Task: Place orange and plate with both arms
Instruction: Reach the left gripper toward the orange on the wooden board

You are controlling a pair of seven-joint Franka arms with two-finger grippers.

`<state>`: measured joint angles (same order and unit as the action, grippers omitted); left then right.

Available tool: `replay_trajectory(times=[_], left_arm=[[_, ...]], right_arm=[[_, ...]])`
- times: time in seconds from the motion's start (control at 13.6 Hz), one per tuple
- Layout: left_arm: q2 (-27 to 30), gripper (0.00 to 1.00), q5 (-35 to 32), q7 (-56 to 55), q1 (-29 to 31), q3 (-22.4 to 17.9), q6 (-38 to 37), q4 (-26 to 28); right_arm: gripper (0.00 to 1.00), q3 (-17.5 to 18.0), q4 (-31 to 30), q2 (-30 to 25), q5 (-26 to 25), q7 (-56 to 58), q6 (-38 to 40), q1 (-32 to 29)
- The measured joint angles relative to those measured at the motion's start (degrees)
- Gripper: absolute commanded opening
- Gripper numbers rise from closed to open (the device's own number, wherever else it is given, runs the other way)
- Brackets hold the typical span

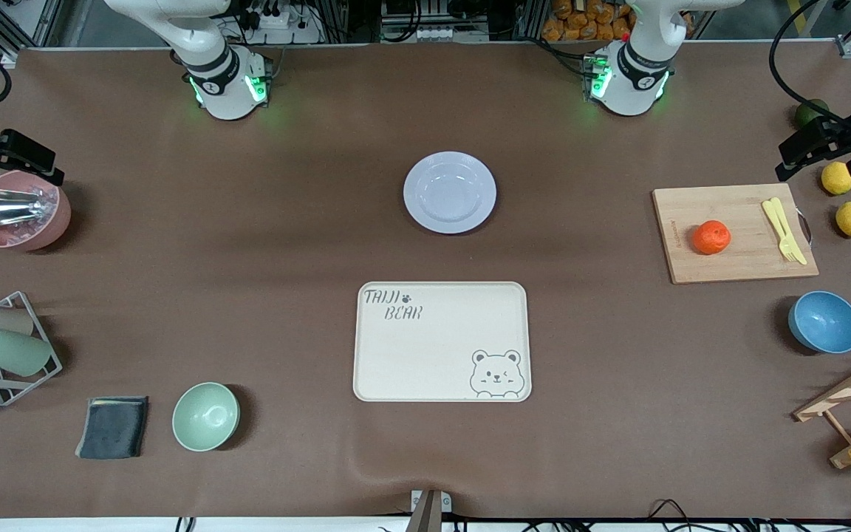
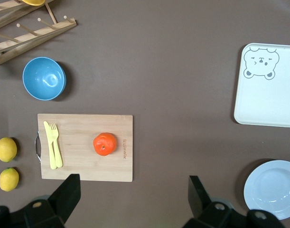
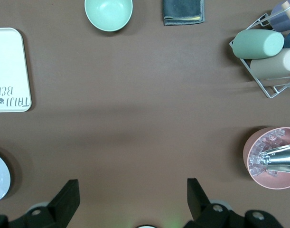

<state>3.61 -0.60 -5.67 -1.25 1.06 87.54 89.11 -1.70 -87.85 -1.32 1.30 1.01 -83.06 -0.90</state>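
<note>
Nothing is placed yet: the orange sits on the cutting board, the plate bare on the bench. The left claw and right claw hang wide, empty.

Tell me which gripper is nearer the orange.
Left. The left gripper hangs open over the table's left-arm end, by the board holding the orange. The right gripper hangs open over the right-arm end, above the pink bowl.
</note>
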Motion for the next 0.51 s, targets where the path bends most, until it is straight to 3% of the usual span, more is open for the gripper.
replay_trajectory(times=[0.51], left_arm=[[-0.75, 1.0, -1.31, 0.0, 0.82, -0.31, -0.48, 0.24]], right_arm=[[1.0, 0.09, 0.0, 0.0, 0.0, 0.0, -0.01, 0.0]])
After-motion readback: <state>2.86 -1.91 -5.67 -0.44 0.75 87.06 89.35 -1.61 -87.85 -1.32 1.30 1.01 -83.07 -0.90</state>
